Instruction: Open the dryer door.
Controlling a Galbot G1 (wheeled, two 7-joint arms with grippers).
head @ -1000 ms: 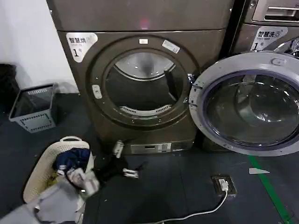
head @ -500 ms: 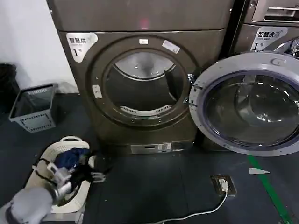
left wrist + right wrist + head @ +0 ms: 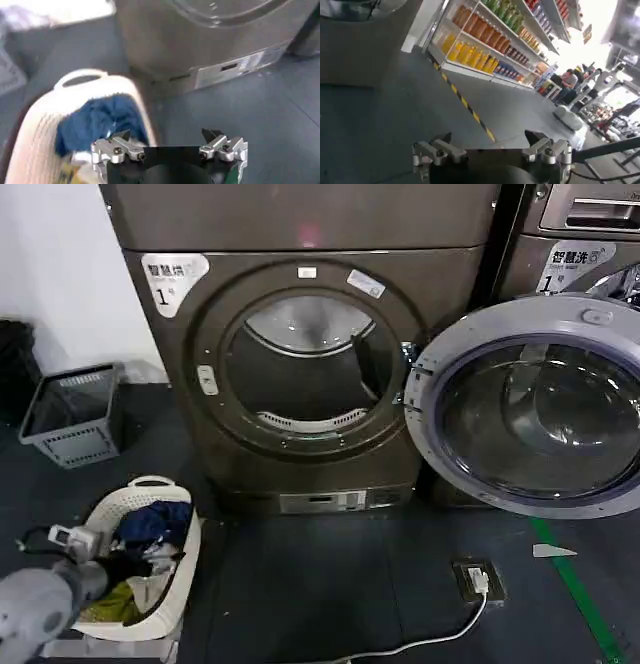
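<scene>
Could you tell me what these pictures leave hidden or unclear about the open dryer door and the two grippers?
- Dryer door, head view: its right part is cut off by the picture's edge.
- Left gripper, left wrist view: open, fingertips fairly sharp; basket contents smeared.
- Right gripper, right wrist view: open; aimed at shelves.

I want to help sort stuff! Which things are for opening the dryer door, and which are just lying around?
For the job:
- round chrome-rimmed glass dryer door, already swung open
- left gripper, open, above the basket

Just lying about:
- white woven laundry basket of clothes
- grey plastic bin
- white floor cable
</scene>
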